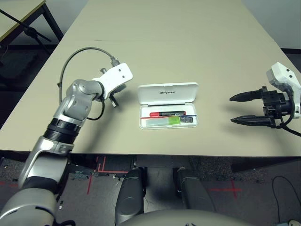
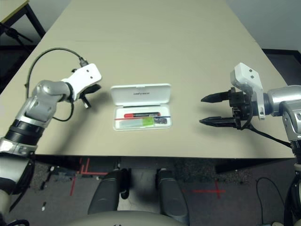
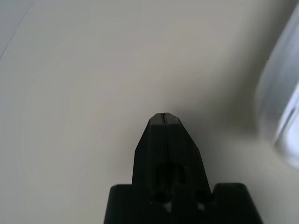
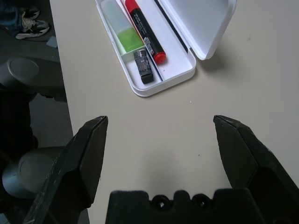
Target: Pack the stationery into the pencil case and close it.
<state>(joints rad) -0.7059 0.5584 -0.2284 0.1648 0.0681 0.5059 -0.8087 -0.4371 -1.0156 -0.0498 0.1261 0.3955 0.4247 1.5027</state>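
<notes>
The white pencil case (image 1: 168, 93) lies open at mid-table, its lettered lid tipped back. In its tray lie a red marker (image 1: 162, 113), a flat white stick with a green end (image 1: 163, 122) and a small dark block (image 1: 187, 120). My left gripper (image 3: 161, 115) is shut on nothing, its tips just above bare table a short way left of the case, which shows as a white edge (image 3: 280, 112). My right gripper (image 1: 232, 110) hovers open well to the right of the case, fingers pointing at it. Its wrist view looks down into the tray (image 4: 187, 71).
The case sits near the table's front edge (image 1: 150, 154), with wide bare tabletop behind it. A second table (image 1: 19, 12) and a black stand (image 1: 28, 30) are at the far left. A grey cable (image 1: 80, 52) loops over my left wrist.
</notes>
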